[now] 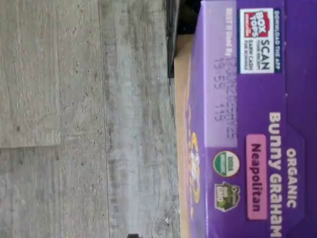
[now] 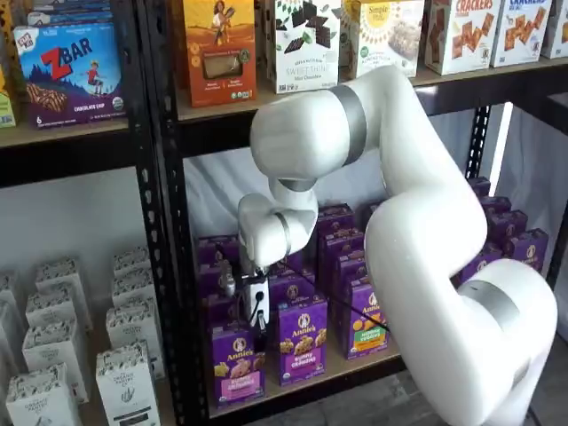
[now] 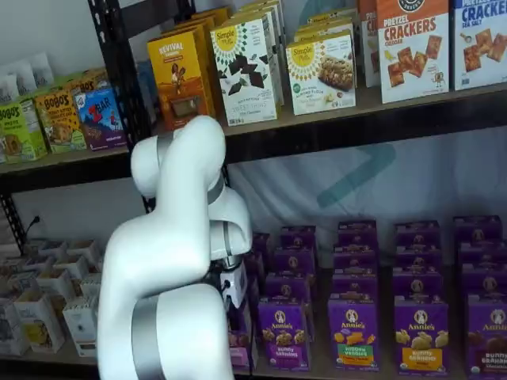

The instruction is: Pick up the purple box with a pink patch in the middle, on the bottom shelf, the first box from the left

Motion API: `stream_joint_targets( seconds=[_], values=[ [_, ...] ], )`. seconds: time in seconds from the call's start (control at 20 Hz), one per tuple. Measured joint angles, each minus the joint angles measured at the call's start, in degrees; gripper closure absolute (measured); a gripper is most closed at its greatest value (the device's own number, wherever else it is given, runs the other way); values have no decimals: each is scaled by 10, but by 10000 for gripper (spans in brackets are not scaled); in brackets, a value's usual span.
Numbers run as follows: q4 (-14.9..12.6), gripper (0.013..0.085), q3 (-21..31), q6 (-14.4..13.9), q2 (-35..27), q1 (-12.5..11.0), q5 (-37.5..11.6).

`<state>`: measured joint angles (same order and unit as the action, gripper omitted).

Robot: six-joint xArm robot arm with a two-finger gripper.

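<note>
- I read the gripper (image 2: 258,333) as standing wide open, with nothing held. In a shelf view I see only its white body and a dark finger tip just above the target; the gap itself is not visible there.
- In a shelf view, the gripper (image 3: 235,286) shows only as a white body beside the arm; its fingers are hidden.
- The purple box (image 2: 236,364) stands upright at the left end of the front row on the bottom shelf (image 2: 355,366), with its pink patch low on the front face.
- In a shelf view, the purple box (image 3: 241,347) is mostly covered by the arm (image 3: 170,261); only a sliver with pink shows.
- The wrist view alone shows the purple box (image 1: 257,129) top panel close up: a pink "Neapolitan" label, "Organic Bunny Grahams", a Box Tops mark. Grey floor (image 1: 84,119) lies beyond the shelf edge.
- A neighbouring box (image 2: 302,339) with a purple label stands just beside the target.
- Upper shelves carry cracker boxes (image 3: 410,49) and snack boxes.
</note>
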<state>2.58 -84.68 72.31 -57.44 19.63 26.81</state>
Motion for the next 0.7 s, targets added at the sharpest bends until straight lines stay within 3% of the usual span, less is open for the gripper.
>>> stream_joint_targets(
  seconds=[0.4, 0.5, 0.7],
  values=[
    [-11, 130, -7, -11, -8, 2, 2],
    [-10, 210, -6, -11, -8, 2, -3],
    [-8, 290, -13, -9, -11, 2, 5]
  ],
)
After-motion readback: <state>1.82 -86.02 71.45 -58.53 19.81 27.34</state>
